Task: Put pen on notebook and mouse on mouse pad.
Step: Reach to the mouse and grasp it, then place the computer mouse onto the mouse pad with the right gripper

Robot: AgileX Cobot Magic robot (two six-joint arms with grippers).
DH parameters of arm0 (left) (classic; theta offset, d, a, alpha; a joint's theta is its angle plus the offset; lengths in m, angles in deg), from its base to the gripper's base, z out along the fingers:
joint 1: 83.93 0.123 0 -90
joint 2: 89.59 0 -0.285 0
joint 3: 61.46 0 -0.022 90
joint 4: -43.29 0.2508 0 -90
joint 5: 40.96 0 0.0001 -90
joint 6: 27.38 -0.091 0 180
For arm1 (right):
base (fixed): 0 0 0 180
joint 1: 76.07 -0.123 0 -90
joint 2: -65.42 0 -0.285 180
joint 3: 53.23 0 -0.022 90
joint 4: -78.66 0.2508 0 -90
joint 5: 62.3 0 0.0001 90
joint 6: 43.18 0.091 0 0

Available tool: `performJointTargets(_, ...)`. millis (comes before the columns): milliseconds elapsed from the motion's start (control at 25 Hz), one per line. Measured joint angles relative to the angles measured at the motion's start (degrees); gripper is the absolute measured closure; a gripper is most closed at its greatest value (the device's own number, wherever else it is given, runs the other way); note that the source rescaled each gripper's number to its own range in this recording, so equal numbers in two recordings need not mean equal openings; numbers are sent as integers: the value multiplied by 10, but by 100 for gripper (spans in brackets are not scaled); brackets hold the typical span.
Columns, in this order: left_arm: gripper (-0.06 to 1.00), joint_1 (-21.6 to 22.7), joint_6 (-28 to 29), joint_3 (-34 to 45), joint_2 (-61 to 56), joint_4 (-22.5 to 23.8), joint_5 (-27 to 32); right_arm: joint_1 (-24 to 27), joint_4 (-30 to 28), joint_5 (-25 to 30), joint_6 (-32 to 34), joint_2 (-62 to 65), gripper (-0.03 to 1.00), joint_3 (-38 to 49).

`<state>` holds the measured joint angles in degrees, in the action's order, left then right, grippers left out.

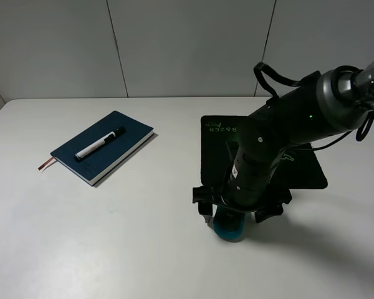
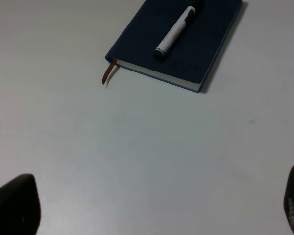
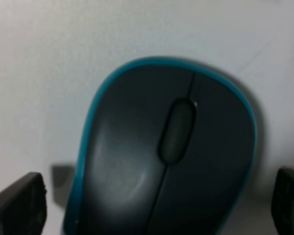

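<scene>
The white pen [image 1: 100,143] with a black cap lies on the navy notebook [image 1: 103,149] at the left of the table; both also show in the left wrist view, pen [image 2: 175,32] on notebook [image 2: 186,54]. My left gripper [image 2: 154,210] is open over bare table, short of the notebook. The grey mouse [image 1: 229,230] with teal sides sits on the white table in front of the black mouse pad [image 1: 305,169]. My right gripper [image 1: 229,223] hangs open right over the mouse [image 3: 166,156], one finger on each side, not closed on it.
The right arm [image 1: 280,134] reaches over the mouse pad and hides much of it. A reddish ribbon [image 2: 108,72] sticks out of the notebook's corner. The white table [image 1: 112,249] meets a grey panelled wall [image 1: 187,43] at the back.
</scene>
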<state>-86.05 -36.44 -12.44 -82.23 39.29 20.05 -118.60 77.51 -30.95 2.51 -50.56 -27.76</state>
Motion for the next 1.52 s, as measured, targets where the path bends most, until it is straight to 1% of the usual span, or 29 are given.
performJointTargets(280,-6,0,0,0,0,0,0,0,-11,4,8,-2,-3,0)
performJointTargets(320,-6,0,0,0,0,0,0,0,-11,6,8,-2,0,0)
performJointTargets(360,-6,0,0,0,0,0,0,0,-11,7,8,-2,10,0)
performJointTargets(400,-6,0,0,0,0,0,0,0,-11,8,8,-2,28,0)
performJointTargets(520,-6,0,0,0,0,0,0,0,-11,9,8,-2,97,0)
performJointTargets(560,-6,0,0,0,0,0,0,0,-12,9,8,-2,94,0)
performJointTargets(1000,-6,0,0,0,0,0,0,0,-12,13,8,-2,94,0)
performJointTargets(1320,-6,0,0,0,0,0,0,0,-1,45,8,48,94,0)
performJointTargets(1520,-6,0,0,0,0,0,0,0,0,79,8,96,94,0)
